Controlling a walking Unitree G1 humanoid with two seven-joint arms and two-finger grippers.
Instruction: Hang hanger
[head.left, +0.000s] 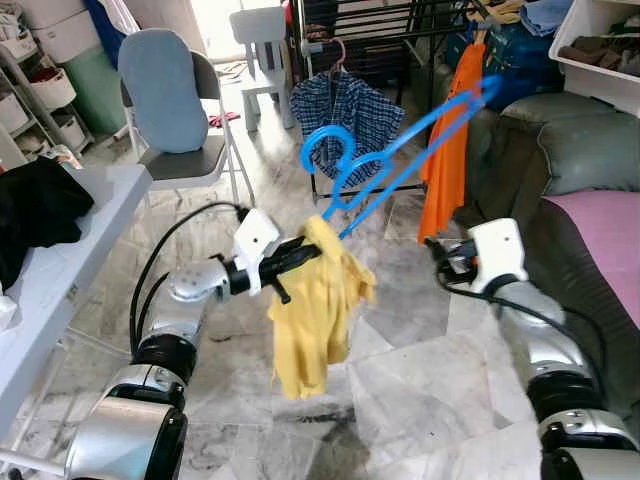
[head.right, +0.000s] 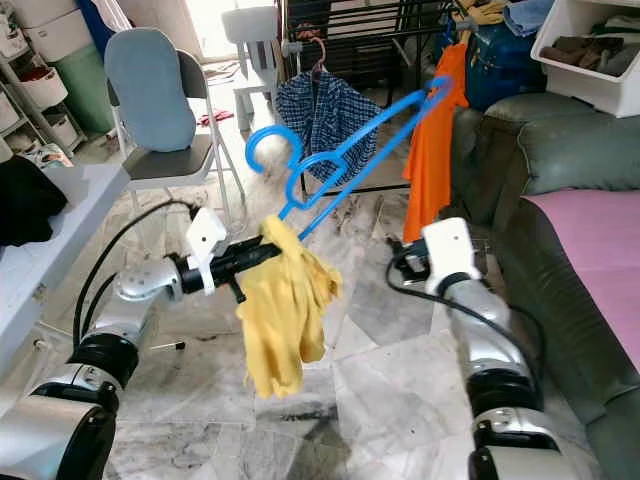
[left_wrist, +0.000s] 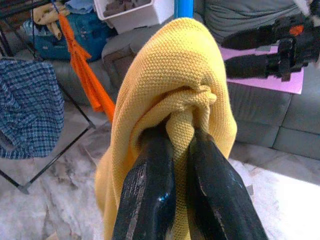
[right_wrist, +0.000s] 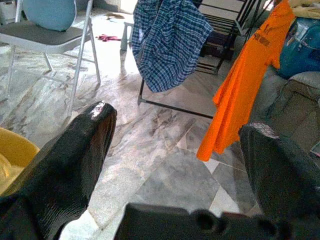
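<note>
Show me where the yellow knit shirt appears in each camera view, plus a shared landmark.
Left eye view: yellow knit shirt hangs centre, gripped by the left hand.
Right eye view: left of centre.
Left wrist view: bunched between the black fingers, centre.
Right wrist view: a yellow patch at one edge.
Shared landmark: the orange T-shirt hanging on the rack.

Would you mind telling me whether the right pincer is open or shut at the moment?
Open. The right pincer has its two black fingers spread wide apart, with bare floor between them and nothing held.

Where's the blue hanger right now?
In the left eye view, the blue hanger sticks up from the yellow shirt in the left tool, centre-frame.
</note>
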